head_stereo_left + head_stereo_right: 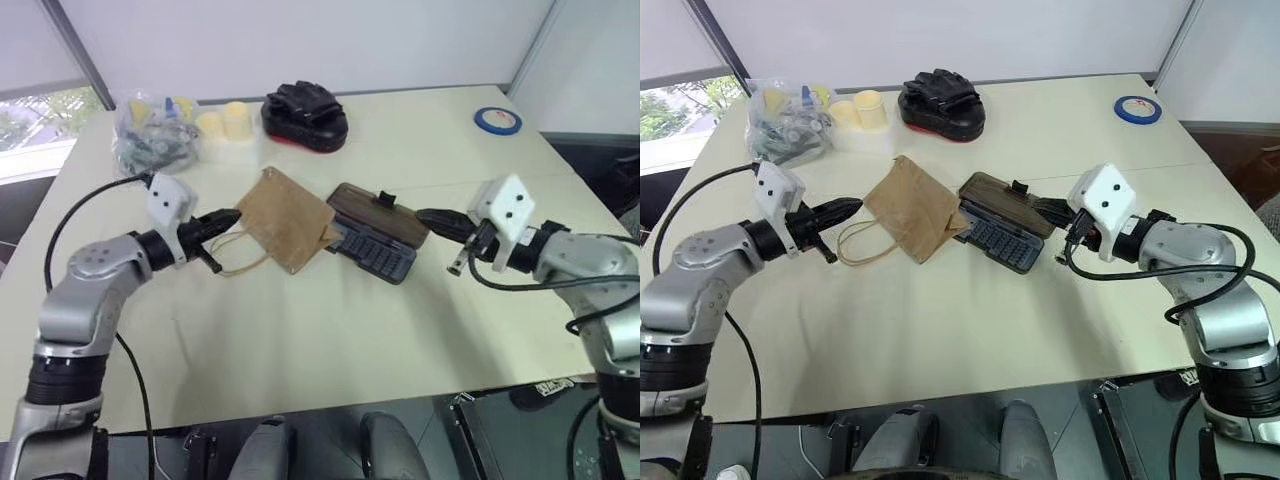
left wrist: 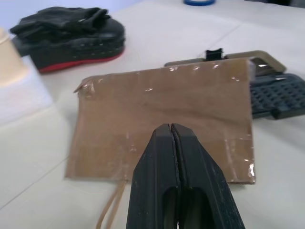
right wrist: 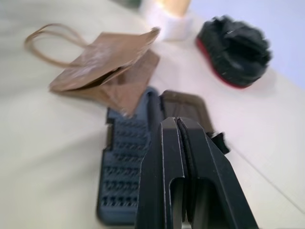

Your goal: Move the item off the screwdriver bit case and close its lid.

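Nearest the head camera, the left gripper [image 1: 228, 218] and the right gripper [image 1: 430, 217] hover over the pale counter [image 1: 330, 330] on either side of the task's things, both with jaws pressed together and holding nothing. Between them lies the kraft paper bag [image 1: 288, 218], its string handles [image 1: 236, 262] trailing toward the left gripper. One corner of the bag overlaps the near end of the screwdriver bit case [image 1: 375, 250], whose smoky brown lid [image 1: 376, 211] lies folded open beside the grey tray. The left wrist view shows the bag's glossy taped edges and the lid's black latch tab [image 2: 215, 54] standing up behind it. The right wrist view shows the rows of bits in the tray and the bag's mouth gaping slightly. Farther back sit a black-and-red mitt [image 1: 305, 115], a clear bag of parts [image 1: 155, 135] and a blue tape roll [image 1: 497, 121].
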You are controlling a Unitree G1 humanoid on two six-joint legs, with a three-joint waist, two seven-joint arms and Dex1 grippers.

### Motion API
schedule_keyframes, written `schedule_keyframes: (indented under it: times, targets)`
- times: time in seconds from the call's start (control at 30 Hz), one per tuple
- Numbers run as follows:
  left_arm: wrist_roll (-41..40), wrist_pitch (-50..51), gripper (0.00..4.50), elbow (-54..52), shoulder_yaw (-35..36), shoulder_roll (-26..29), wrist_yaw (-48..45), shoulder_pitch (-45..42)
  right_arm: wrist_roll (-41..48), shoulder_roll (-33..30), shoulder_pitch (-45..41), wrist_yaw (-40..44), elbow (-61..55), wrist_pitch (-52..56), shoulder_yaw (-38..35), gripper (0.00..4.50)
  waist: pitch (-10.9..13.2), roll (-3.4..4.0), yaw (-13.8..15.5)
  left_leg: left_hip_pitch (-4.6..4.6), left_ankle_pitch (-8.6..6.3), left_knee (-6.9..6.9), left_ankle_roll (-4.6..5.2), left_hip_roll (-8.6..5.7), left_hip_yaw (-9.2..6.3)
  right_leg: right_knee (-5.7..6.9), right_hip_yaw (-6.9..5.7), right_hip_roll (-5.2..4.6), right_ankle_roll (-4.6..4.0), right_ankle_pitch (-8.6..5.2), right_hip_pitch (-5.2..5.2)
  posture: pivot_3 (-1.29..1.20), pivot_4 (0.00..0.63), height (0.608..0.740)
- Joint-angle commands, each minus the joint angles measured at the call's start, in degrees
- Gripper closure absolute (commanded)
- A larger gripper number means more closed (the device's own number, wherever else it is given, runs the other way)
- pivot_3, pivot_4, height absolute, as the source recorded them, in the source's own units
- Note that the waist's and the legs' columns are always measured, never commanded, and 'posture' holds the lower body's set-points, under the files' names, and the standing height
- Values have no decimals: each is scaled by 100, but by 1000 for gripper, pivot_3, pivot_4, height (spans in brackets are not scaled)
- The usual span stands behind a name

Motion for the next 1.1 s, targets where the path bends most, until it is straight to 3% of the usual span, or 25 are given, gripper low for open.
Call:
schedule_keyframes:
  times: [0.03,1.07,1.1]
  targets:
    - [-287,183,4500,-115,251,45,-81,-131,119,-125,-199,145,-125,21,-31,4470,0,0,-7,0,0,0,0,1,-3,0,-1,0,0,0,0,0,150,740]
    - [-517,549,4500,-218,152,-35,70,-118,93,192,-311,-203,-157,66,170,4470,1,-2,-3,0,0,0,-1,2,-10,1,1,0,0,0,-3,0,150,740]
    - [-512,543,4500,-212,152,-38,67,-102,76,272,-340,-269,-121,78,202,4230,1,-2,-4,0,0,0,-1,2,-10,1,1,0,0,0,-3,0,150,740]
